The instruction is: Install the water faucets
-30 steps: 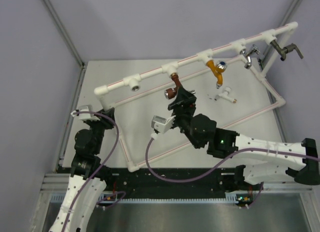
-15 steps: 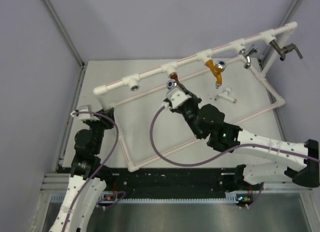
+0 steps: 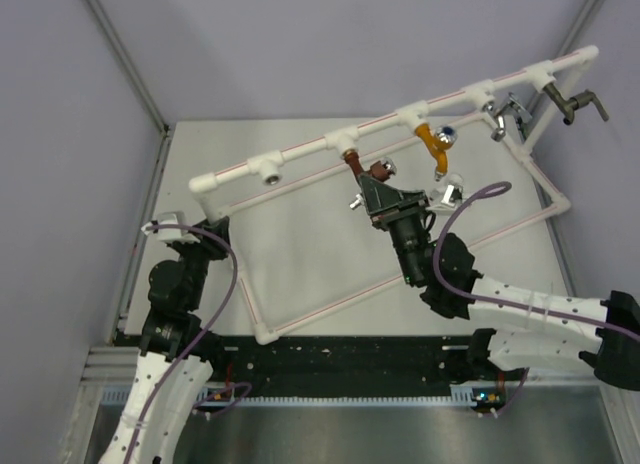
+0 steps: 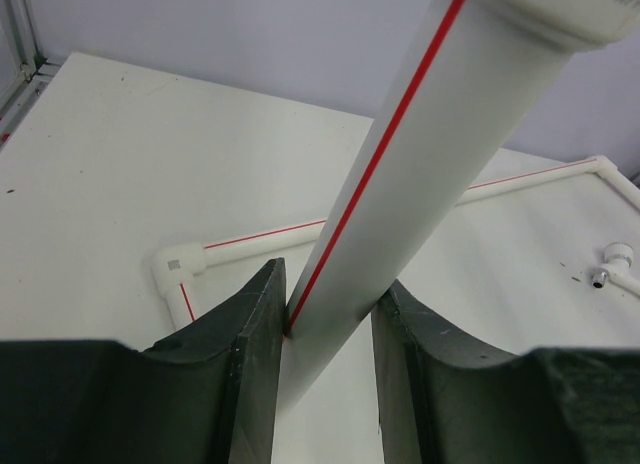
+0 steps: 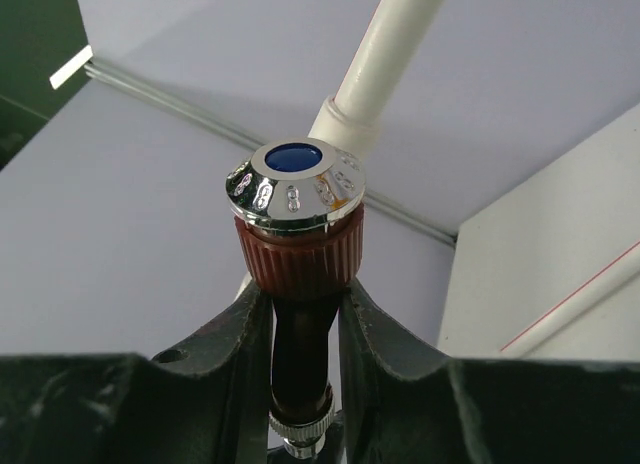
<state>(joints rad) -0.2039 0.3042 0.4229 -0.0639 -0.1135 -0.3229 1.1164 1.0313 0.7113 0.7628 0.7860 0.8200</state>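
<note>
Two hands busy | brown faucet pinched in right hand | left hand clamps white pipe

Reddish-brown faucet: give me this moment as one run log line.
right gripper: shut on reddish-brown faucet | faucet: at tee socket, seating unclear | left gripper: shut on frame pipe

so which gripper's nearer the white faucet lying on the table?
Right. The right gripper, shut on the reddish-brown faucet, sits just beside the white faucet in the top view. The left gripper clamps the pipe frame at its left end, well away.
</note>
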